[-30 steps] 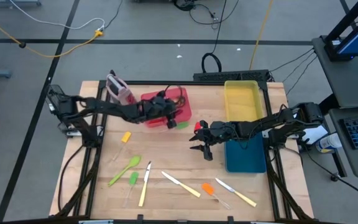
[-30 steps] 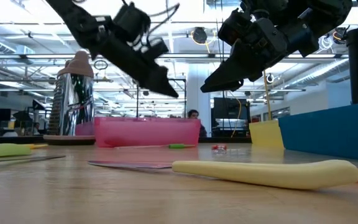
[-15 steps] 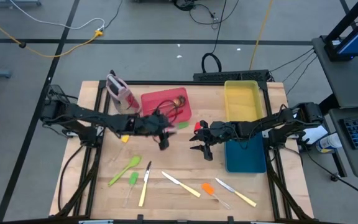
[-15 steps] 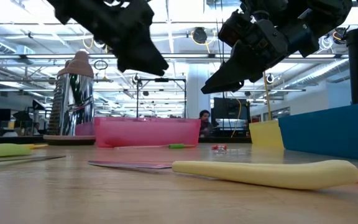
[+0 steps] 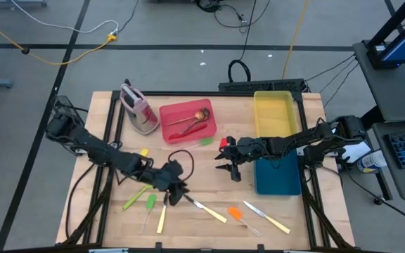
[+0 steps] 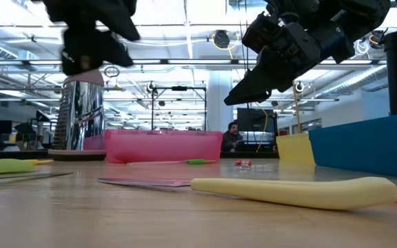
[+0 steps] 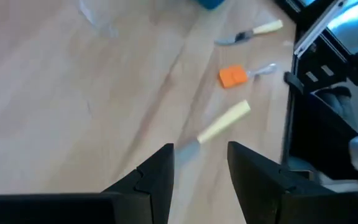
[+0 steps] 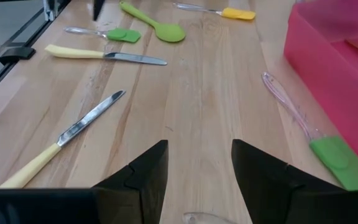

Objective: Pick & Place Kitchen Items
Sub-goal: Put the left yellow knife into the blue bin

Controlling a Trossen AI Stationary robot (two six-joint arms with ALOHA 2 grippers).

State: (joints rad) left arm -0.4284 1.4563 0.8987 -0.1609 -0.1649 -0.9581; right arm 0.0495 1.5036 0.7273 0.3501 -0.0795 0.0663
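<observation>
Utensils lie scattered on the wooden table (image 5: 118,211), most of them on the side of the red tray (image 5: 178,116) nearest the table's front edge. Left gripper (image 5: 176,195) hangs well above that spread, fingers parted and holding nothing; a cream-handled knife (image 5: 204,208) lies just beside it, its blade end toward the fingers. A second cream-handled knife (image 5: 164,209) and the green spoon (image 5: 140,192) lie close on its other side, with a green-headed spatula (image 5: 148,205) between them. An orange-headed spatula (image 5: 236,213) and a third knife (image 5: 266,216) lie farther along the front edge.

Red tray holds a spoon (image 5: 192,117). A green-headed spatula (image 8: 337,162) lies against the tray's outer wall.

Right gripper (image 5: 226,163) hovers above bare table between the red tray and the blue tray (image 5: 278,176), fingers partly open, empty.
</observation>
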